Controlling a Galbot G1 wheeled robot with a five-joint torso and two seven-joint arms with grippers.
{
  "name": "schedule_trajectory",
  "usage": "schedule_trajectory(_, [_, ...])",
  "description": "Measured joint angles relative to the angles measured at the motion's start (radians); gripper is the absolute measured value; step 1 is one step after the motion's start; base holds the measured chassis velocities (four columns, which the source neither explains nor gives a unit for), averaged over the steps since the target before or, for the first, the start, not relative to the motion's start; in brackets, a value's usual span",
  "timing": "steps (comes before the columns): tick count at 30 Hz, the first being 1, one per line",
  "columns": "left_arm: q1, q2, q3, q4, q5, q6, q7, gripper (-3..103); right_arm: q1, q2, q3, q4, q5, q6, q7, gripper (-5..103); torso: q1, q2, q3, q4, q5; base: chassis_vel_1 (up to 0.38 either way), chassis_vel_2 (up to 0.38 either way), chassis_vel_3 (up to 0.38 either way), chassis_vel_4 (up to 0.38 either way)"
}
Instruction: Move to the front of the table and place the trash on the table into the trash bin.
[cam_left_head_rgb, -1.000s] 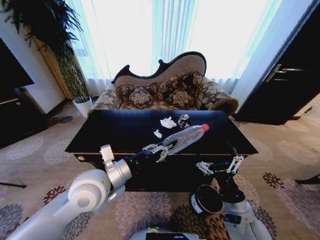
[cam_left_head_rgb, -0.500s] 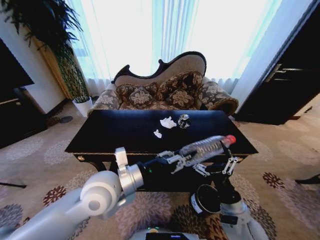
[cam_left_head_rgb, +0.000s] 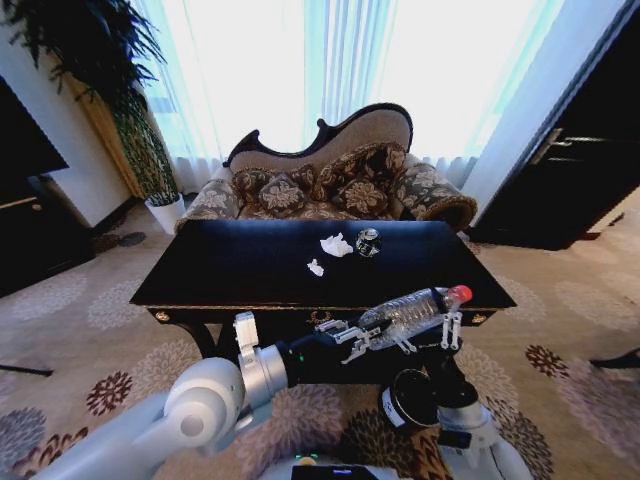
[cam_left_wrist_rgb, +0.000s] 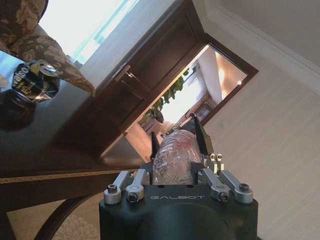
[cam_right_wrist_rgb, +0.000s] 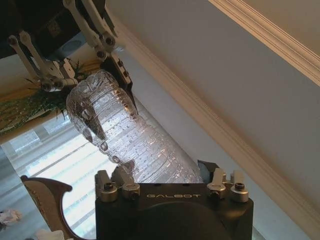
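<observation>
Nearest the robot, on the patterned carpet (cam_left_head_rgb: 90, 300) just this side of the table, stands the trash bin (cam_left_head_rgb: 412, 398), black with a white label, its open mouth facing up beside the right arm.

Above the bin and in front of the table's near edge, the clear plastic bottle (cam_left_head_rgb: 412, 307) lies almost level in the air, its red cap to the right and its base to the left. The left gripper (cam_left_head_rgb: 352, 336) reaches in from the left and clamps the bottle's base end: in the left wrist view the ribbed plastic (cam_left_wrist_rgb: 175, 159) sits squarely between the two dark fingers (cam_left_wrist_rgb: 202, 141), which press against its sides. The right gripper (cam_left_head_rgb: 428, 334) rises from below near the cap end. In the right wrist view the bottle (cam_right_wrist_rgb: 120, 135) runs down between its fingers (cam_right_wrist_rgb: 209, 172), which are spread about to the bottle's width; whether they press on it I cannot tell.

Beyond, on the glossy black table (cam_left_head_rgb: 240, 265), a small white tissue wad (cam_left_head_rgb: 315, 267) lies near the middle, a larger tissue wad (cam_left_head_rgb: 335, 244) farther back, and a small dark drink can (cam_left_head_rgb: 368, 242) just right of it, all well apart from both grippers.

Behind the table stands the patterned sofa (cam_left_head_rgb: 330, 185), with a white plant pot (cam_left_head_rgb: 165, 212) at far left.
</observation>
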Motion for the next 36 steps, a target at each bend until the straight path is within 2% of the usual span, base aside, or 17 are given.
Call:
schedule_trajectory(2, [0.005, 0.001, -0.011, 0.000, -0.002, 0.002, 0.000, 36, -0.001, 0.001, 0.000, -0.001, 0.001, 0.000, 0.000, 68, 0.000, 0.000, 0.000, 0.0000, 0.0000, 0.000, 0.000, 0.000, 0.000])
schedule_trajectory(5, [0.018, 0.002, -0.026, 0.000, -0.004, 0.002, 0.000, 36, -0.004, 0.001, 0.000, -0.002, 0.005, 0.001, 0.000, 58, 0.000, 0.000, 0.000, 0.0000, 0.0000, 0.000, 0.000, 0.000, 0.000])
schedule_trajectory(7, [0.018, 0.002, -0.026, 0.000, -0.004, 0.002, 0.000, 36, -0.004, 0.001, 0.000, -0.002, 0.005, 0.001, 0.000, 58, 0.000, 0.000, 0.000, 0.0000, 0.0000, 0.000, 0.000, 0.000, 0.000])
schedule_trajectory(9, [0.037, 0.010, -0.048, 0.001, 0.008, 0.017, 0.010, 33, -0.003, 0.001, 0.001, -0.003, 0.013, -0.002, 0.006, 50, 0.000, 0.000, 0.000, 0.0000, 0.0000, 0.000, 0.000, 0.000, 0.000])
schedule_trajectory(10, [0.037, 0.010, -0.048, 0.001, 0.008, 0.017, 0.010, 33, -0.003, 0.001, 0.001, -0.003, 0.013, -0.002, 0.006, 50, 0.000, 0.000, 0.000, 0.0000, 0.0000, 0.000, 0.000, 0.000, 0.000])
schedule_trajectory(14, [0.037, 0.027, -0.080, 0.003, 0.011, 0.048, 0.033, 55, -0.003, 0.005, -0.008, -0.008, 0.018, -0.003, 0.008, 41, 0.000, 0.000, 0.000, 0.0000, 0.0000, 0.000, 0.000, 0.000, 0.000])
schedule_trajectory(16, [0.037, 0.029, -0.084, 0.004, 0.008, 0.052, 0.034, 55, -0.003, 0.005, -0.008, -0.010, 0.018, -0.002, 0.009, 41, 0.000, 0.000, 0.000, 0.0000, -0.0001, 0.000, 0.000, 0.000, 0.000])
schedule_trajectory(19, [0.038, 0.033, -0.091, 0.007, 0.005, 0.062, 0.037, 72, 0.002, 0.005, -0.009, -0.018, 0.026, -0.001, 0.010, 41, 0.000, 0.000, 0.000, 0.0000, 0.0000, 0.000, 0.000, 0.000, 0.000])
schedule_trajectory(20, [0.038, 0.033, -0.091, 0.007, 0.005, 0.062, 0.037, 72, 0.002, 0.005, -0.009, -0.018, 0.026, -0.001, 0.010, 41, 0.000, 0.000, 0.000, 0.0000, 0.0000, 0.000, 0.000, 0.000, 0.000])
schedule_trajectory(24, [0.041, 0.036, -0.124, 0.007, 0.015, 0.070, 0.041, 93, 0.006, 0.008, -0.005, -0.030, 0.030, 0.001, 0.013, 40, 0.000, 0.000, 0.000, -0.0001, -0.0001, 0.000, 0.000, 0.000, 0.000])
schedule_trajectory(26, [0.042, 0.039, -0.141, 0.008, 0.017, 0.070, 0.042, 93, 0.005, 0.010, -0.002, -0.033, 0.034, 0.002, 0.014, 40, 0.000, 0.000, 0.000, -0.0001, -0.0001, 0.000, 0.000, 0.000, 0.000])
schedule_trajectory(28, [0.045, 0.049, -0.192, 0.008, 0.015, 0.068, 0.053, 99, -0.001, 0.012, 0.000, -0.038, 0.044, 0.003, 0.014, 35, 0.000, 0.000, 0.000, 0.0000, 0.0000, 0.000, 0.000, 0.000, 0.000])
schedule_trajectory(30, [0.022, 0.065, -0.247, 0.007, 0.005, 0.055, 0.060, 100, -0.002, 0.015, 0.004, -0.053, 0.050, 0.007, 0.014, 28, 0.000, 0.000, 0.000, 0.0000, -0.0001, 0.000, 0.000, 0.000, 0.000])
schedule_trajectory(33, [-0.005, 0.075, -0.273, 0.007, 0.009, 0.042, 0.062, 100, -0.001, 0.018, 0.005, -0.069, 0.055, 0.009, 0.014, 27, 0.000, 0.000, 0.000, -0.0002, 0.0000, 0.000, 0.000, 0.000, 0.000])
schedule_trajectory(36, [-0.001, 0.090, -0.339, 0.006, 0.040, 0.030, 0.059, 100, 0.003, 0.027, 0.001, -0.095, 0.064, 0.011, 0.013, 27, 0.000, 0.000, 0.000, -0.0003, 0.0001, 0.000, 0.000, 0.000, 0.000])
